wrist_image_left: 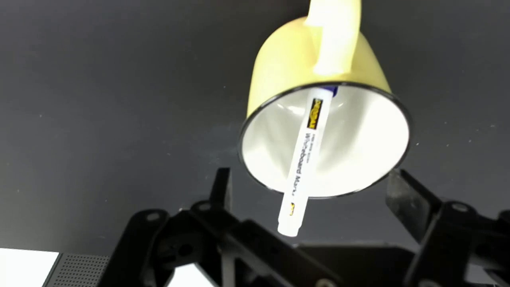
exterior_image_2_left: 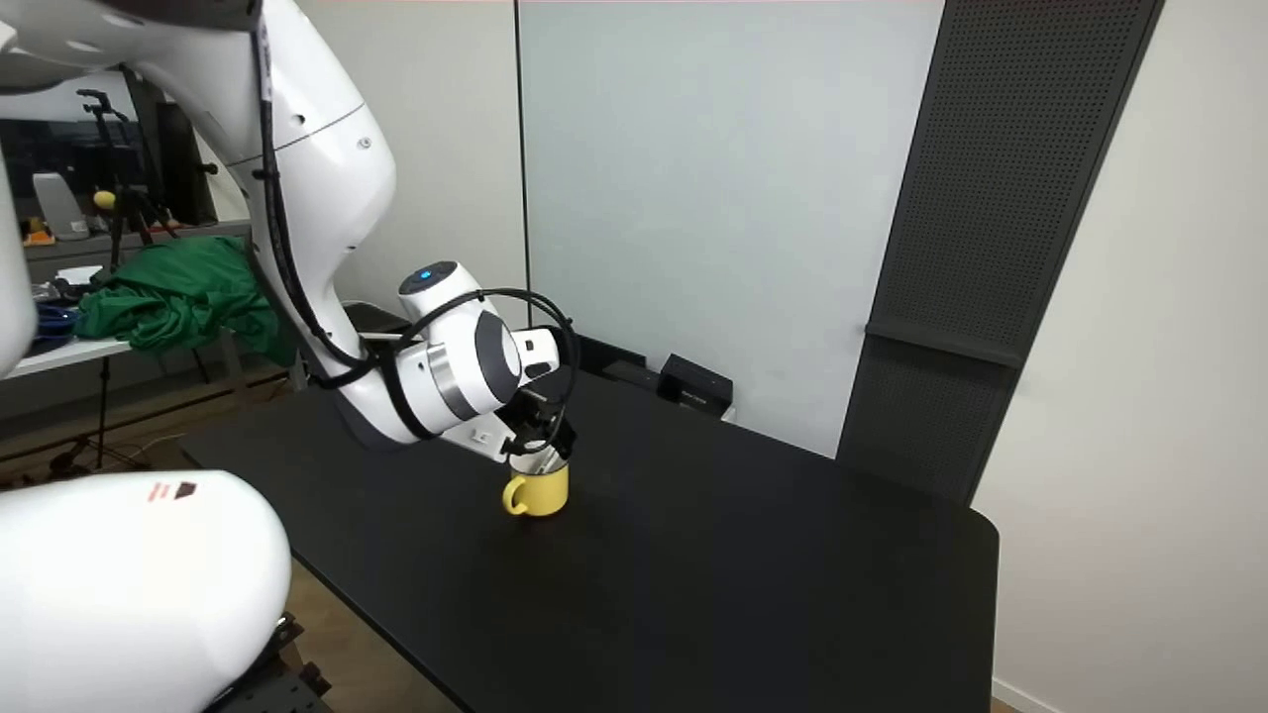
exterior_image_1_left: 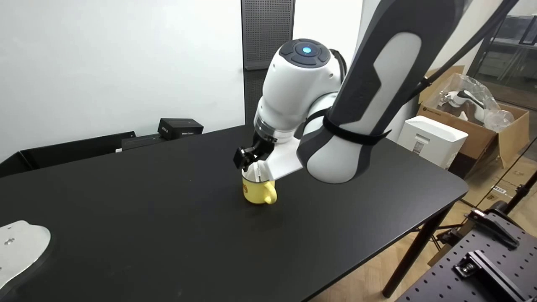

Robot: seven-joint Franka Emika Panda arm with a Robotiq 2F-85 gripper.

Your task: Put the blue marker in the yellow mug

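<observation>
The yellow mug (exterior_image_1_left: 254,193) stands upright on the black table under my gripper; an exterior view also shows it (exterior_image_2_left: 543,493). In the wrist view the mug (wrist_image_left: 279,63) has its white inside facing me. The blue marker (wrist_image_left: 303,163) leans inside it, blue end down in the mug, white end sticking out past the rim. Its white part also shows above the rim in an exterior view (exterior_image_1_left: 257,173). My gripper (wrist_image_left: 310,175) is open, with one finger on each side of the marker, apart from it. The right fingertip is close to the mug's rim; contact is unclear.
The black table (exterior_image_1_left: 126,222) carries a grey-white plate (exterior_image_1_left: 21,247) at its near left edge in an exterior view. Black boxes (exterior_image_1_left: 180,128) lie along the wall. A white box (exterior_image_1_left: 432,140) and open cartons (exterior_image_1_left: 465,130) stand beyond the table's end.
</observation>
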